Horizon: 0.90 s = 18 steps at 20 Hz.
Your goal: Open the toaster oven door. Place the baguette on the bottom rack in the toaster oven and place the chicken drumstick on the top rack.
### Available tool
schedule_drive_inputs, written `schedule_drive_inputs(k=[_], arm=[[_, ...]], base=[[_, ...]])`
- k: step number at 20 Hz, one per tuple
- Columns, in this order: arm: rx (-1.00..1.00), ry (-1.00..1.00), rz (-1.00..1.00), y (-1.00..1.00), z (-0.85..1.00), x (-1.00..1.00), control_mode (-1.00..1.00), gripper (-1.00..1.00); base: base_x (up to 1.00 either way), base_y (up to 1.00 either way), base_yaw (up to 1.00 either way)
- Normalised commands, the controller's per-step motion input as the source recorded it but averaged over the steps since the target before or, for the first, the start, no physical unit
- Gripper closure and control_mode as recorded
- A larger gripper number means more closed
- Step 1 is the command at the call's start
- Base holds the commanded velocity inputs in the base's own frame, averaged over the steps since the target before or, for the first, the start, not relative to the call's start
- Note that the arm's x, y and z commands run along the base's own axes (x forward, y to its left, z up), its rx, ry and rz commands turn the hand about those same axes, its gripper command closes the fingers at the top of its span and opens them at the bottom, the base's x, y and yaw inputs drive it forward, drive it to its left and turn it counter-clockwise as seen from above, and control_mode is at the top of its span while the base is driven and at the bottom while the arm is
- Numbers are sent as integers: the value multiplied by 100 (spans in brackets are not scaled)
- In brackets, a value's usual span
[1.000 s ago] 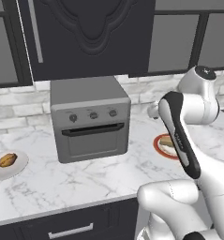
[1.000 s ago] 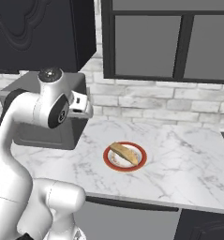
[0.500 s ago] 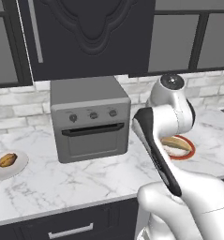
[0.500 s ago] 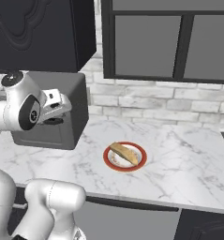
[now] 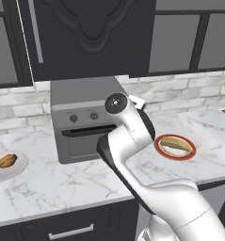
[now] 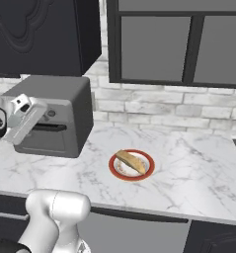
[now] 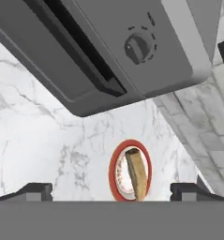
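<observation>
Black bar handle [image 7: 80, 56] on the closed toaster oven door [image 5: 88, 143] needs a centred grasp; the gripper [image 7: 111, 191] is spread wide, empty.

- The place was a rendered home kitchen.
- A white marble worktop [image 5: 48, 181] ran along a pale brick wall [image 6: 188, 111].
- Dark wall cabinets [image 5: 90, 33] hung above it, and dark drawers [image 5: 62, 228] sat below.
- A grey toaster oven [image 5: 78, 120] stood on the worktop.
- Cooked food lay on two plates: a white plate [image 5: 5, 167] and a red-rimmed plate [image 6: 132, 164].
</observation>
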Motion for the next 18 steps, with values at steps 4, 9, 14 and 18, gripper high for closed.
schedule_drive_inputs(k=[4,9,14,18], arm=[[-52,-4,10,63,-25,2,-100,-100],[-14,-15,10,36,-9,8,-100,-100],[0,-16,5,23,-14,21,-100,-100],[0,-2,0,28,-16,26,-100,-100]], base=[[0,0,0],[0,0,0],[0,0,0],[0,0,0]])
